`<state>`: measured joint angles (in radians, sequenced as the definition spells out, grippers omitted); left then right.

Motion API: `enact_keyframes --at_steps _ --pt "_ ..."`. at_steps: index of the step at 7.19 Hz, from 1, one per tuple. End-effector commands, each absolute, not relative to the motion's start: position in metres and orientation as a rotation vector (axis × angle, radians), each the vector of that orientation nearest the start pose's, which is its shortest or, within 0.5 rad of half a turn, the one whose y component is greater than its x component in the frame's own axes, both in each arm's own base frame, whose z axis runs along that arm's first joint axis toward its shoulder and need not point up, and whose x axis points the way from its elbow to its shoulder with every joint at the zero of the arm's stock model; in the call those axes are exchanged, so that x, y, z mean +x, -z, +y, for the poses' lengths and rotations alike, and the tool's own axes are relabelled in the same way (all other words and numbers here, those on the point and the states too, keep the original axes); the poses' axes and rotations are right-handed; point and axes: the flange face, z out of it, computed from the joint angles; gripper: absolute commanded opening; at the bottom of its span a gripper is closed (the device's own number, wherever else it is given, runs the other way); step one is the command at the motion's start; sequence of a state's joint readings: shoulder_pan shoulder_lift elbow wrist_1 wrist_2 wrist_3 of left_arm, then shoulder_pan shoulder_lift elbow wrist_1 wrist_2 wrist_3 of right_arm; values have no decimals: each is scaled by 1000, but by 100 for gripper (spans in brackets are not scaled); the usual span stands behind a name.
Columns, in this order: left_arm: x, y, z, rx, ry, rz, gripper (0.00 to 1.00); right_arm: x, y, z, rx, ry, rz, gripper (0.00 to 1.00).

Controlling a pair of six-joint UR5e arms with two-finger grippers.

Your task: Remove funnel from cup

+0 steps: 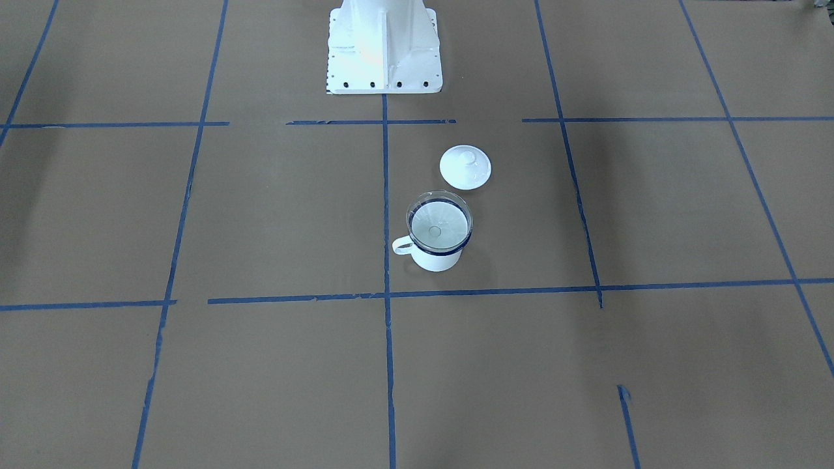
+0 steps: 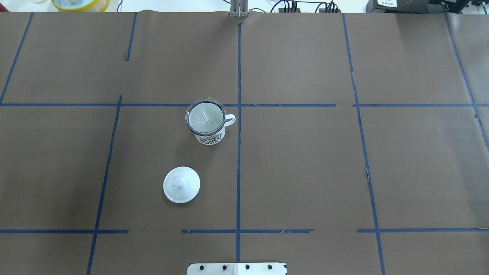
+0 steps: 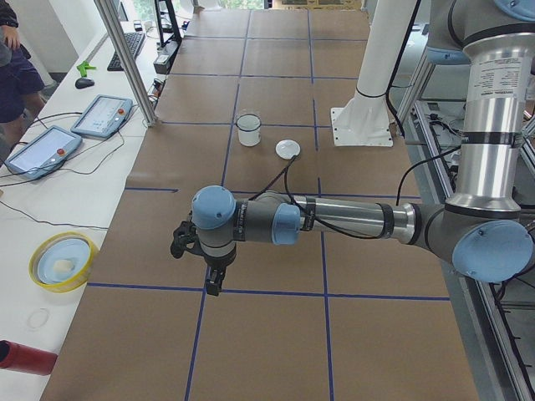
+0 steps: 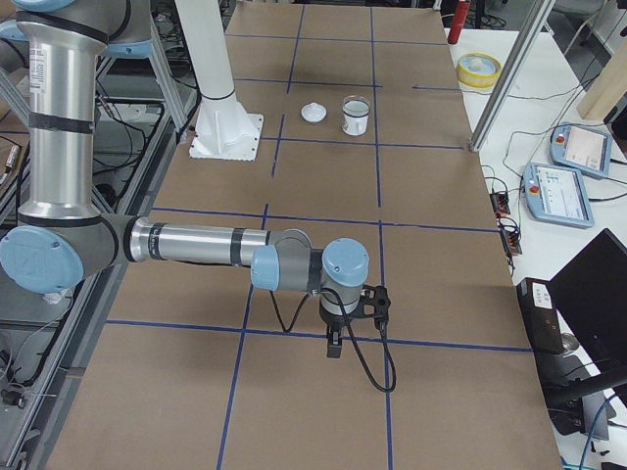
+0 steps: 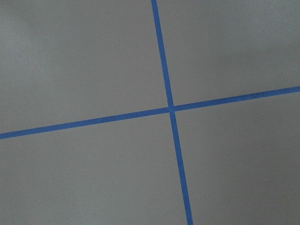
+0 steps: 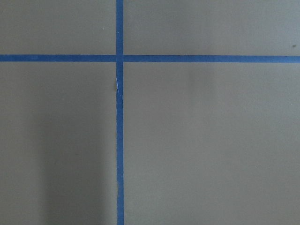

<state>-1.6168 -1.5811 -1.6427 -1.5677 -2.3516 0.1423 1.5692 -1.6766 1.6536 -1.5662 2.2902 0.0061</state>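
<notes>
The cup (image 2: 210, 137), a white enamel mug with a dark blue rim, stands upright near the table's middle, and the clear funnel (image 2: 205, 116) sits in its mouth. Both show in the front view too: cup (image 1: 435, 259), funnel (image 1: 440, 221). The cup is small in the side views (image 3: 248, 131) (image 4: 355, 117). My left gripper (image 3: 213, 288) hangs over the table's left end, far from the cup. My right gripper (image 4: 334, 350) hangs over the right end, also far. Both are open. The wrist views show only paper and blue tape.
A white knobbed lid (image 2: 182, 184) lies on the table between the cup and the robot base (image 1: 384, 45). A yellow bowl (image 3: 63, 261), a red cylinder (image 3: 25, 357) and teach pendants (image 3: 42, 149) lie on the side bench beyond the table. A person stands at the far left (image 3: 12, 58).
</notes>
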Motion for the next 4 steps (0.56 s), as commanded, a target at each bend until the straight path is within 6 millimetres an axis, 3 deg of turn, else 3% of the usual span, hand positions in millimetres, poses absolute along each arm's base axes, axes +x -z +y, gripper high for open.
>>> enact_keyframes --at_steps 1,4 --pt "-86 -607 -496 167 -130 767 100 67 -671 -446 -20 -11 -719 100" --pt "-88 -579 -501 226 -165 673 100 67 -671 -446 -20 -11 -719 100"
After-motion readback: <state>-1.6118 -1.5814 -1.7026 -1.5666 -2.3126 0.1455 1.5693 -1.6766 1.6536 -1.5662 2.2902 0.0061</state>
